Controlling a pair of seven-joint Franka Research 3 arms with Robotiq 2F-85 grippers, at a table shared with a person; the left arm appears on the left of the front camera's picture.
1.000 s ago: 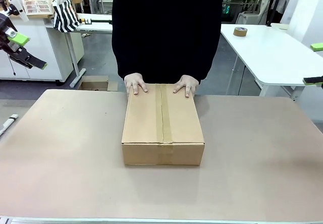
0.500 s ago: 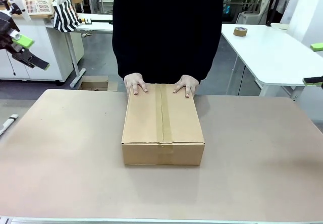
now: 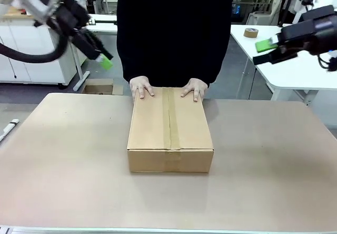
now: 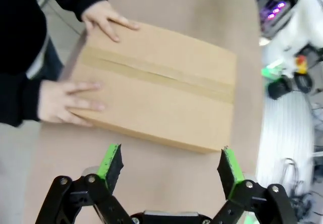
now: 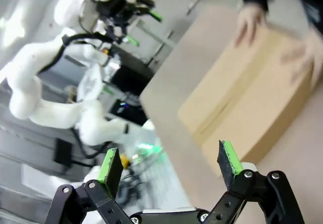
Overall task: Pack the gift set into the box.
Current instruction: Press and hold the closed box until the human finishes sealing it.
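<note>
front view: both spread end effectors, left (image 3: 100,55) and right (image 3: 269,49), flank the taped box (image 3: 170,131).

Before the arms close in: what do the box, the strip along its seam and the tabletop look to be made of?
The box looks like matte brown cardboard, going by its dull, even faces and sharp folded edges. The strip reads as brown packing tape, slightly darker and smoother than the flaps. The table has a flat beige-brown matte surface, possibly laminate or a mat; the pictures leave that open.

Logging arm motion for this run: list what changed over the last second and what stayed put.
The left gripper swung in from the far left toward the person; the right gripper came in from the right edge. Both are open and empty. The box stayed taped shut, the person's hands still on it.
</note>
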